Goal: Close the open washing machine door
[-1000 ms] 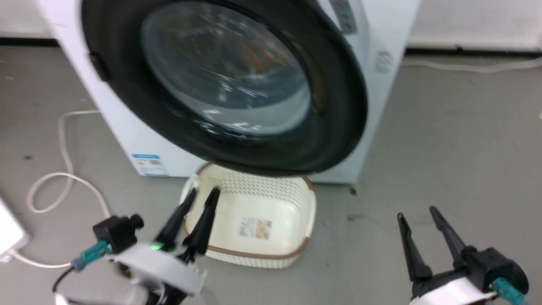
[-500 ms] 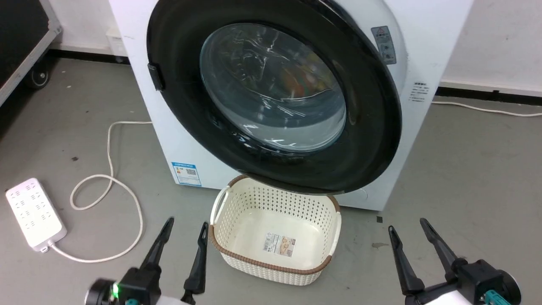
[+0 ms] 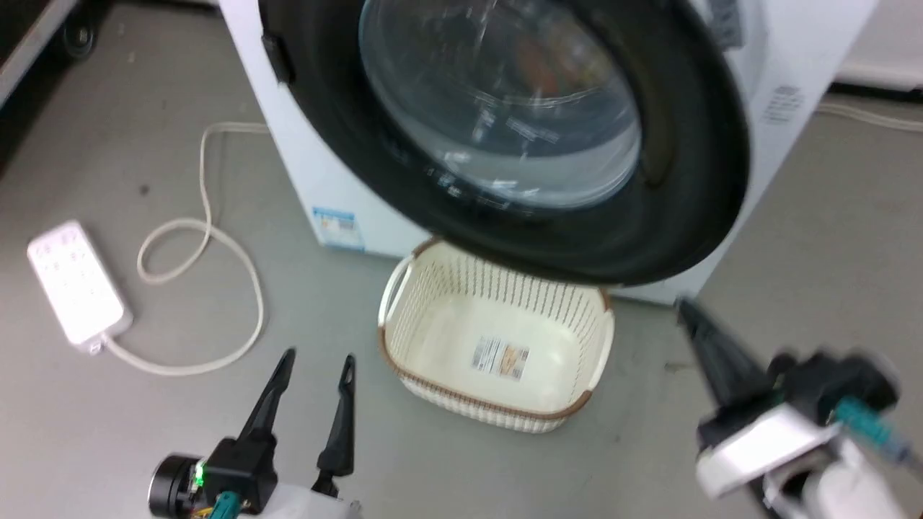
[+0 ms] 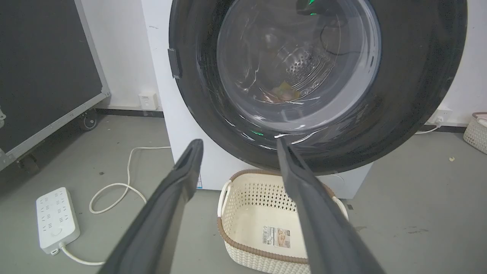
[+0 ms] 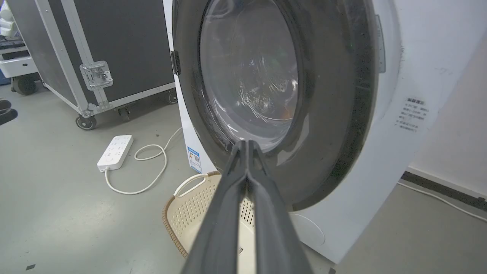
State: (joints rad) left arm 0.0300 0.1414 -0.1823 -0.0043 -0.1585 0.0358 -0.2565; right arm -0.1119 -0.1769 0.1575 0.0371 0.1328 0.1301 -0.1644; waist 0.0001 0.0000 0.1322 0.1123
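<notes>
Right pincer (image 5: 246, 143), tips together, near door (image 5: 336, 114)

Cream basket (image 3: 440, 339), white power strip (image 3: 76, 281), looped cord (image 3: 206, 180)

right end effector (image 3: 690, 315) blurred, door (image 3: 505, 122) top cropped

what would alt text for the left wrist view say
A black-rimmed washing machine door with a clear glass window looms ahead. The left hand, spread open, points at its lower rim. On the floor: a cream basket and a white power strip.
</notes>
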